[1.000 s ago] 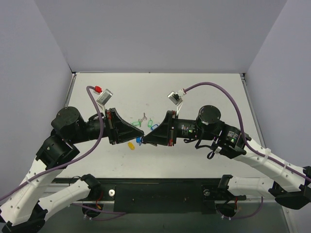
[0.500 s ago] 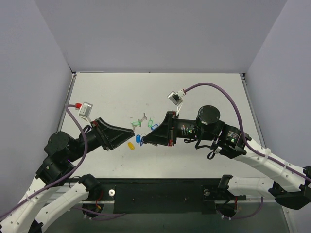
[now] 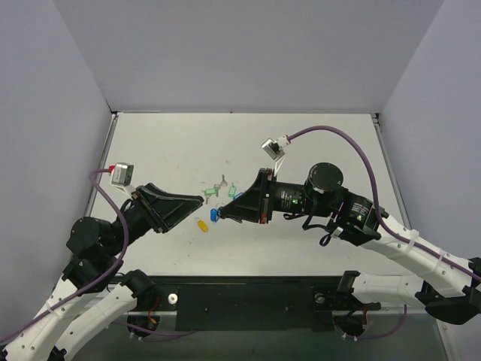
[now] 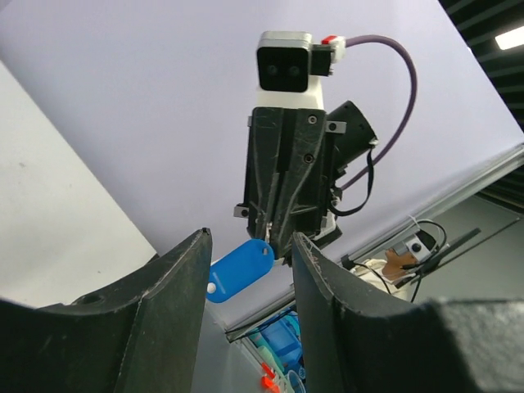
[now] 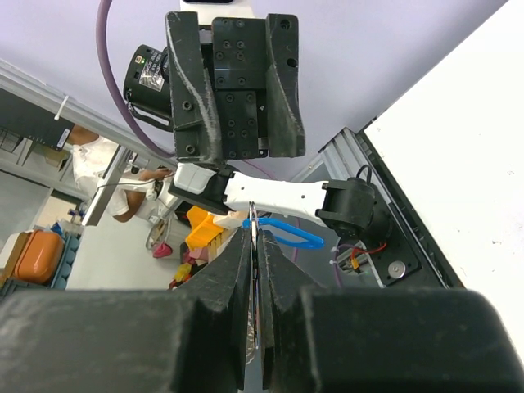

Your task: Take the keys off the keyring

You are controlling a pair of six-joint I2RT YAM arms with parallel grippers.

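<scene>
White table (image 3: pixel 316 143) carries two green tags (image 3: pixel 213 192) (image 3: pixel 231 189), one yellow tag (image 3: pixel 201 224) and one loose grey key (image 3: pixel 223 180). Above it, the right gripper (image 3: pixel 225 213), pressed together, pinches the keyring (image 4: pixel 240 270), its single blue tag dangling. The left gripper (image 3: pixel 200 200) is spread and empty, just beside it.

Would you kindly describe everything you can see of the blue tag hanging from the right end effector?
The blue tag is a smooth oval that looks like plastic. From the left wrist view it is solid blue, with a small white dot at its lower end. It hangs in the air, tilted, with its upper end pinched at the tips of the shut right end effector. Exactly which part is gripped cannot be told. Nothing else touches it.
</scene>
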